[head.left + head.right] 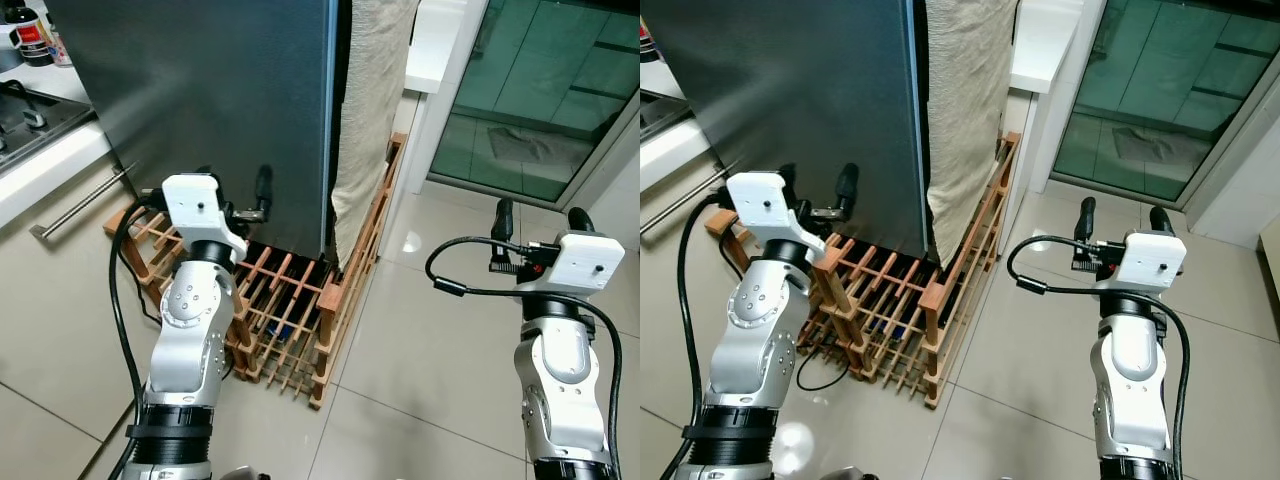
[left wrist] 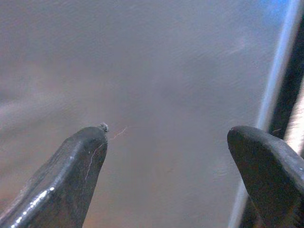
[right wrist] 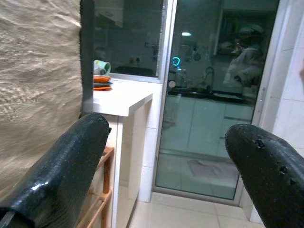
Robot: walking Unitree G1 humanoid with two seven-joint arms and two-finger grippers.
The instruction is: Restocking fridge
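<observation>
Tiles, pale and glossy, cover the floor (image 1: 430,360) of a narrow kitchen corner. On the robot's left runs a white surface (image 1: 45,160) with a hob set into it, a bar handle (image 1: 80,205) on the cabinet front below, and a couple of bottles (image 1: 30,35) at the far end. To the right a sliding glass door (image 1: 545,95) gives onto a green-tinted space.

The fridge (image 1: 215,110) stands straight ahead, a tall dark grey slab, its long axis vertical and its flat front facing the robot. The door is shut, with its bright edge running down the right side. A beige woven cloth (image 1: 370,110) hangs just beside that edge. A wooden wine rack (image 1: 290,310) sits on the floor at the fridge's foot.

The left end effector (image 1: 238,195) is raised close to the fridge front, fingers spread apart with nothing between them. The right end effector (image 1: 538,222) hovers over open floor, well apart from the fridge, fingers likewise spread and empty.

The left wrist view adds the close grain of the grey door and the bright strip of its edge behind the right fingertip. The right wrist view looks past the cloth to a white ledge (image 3: 123,97) carrying stacked cups and dishes, and to reflections in the glass door.
</observation>
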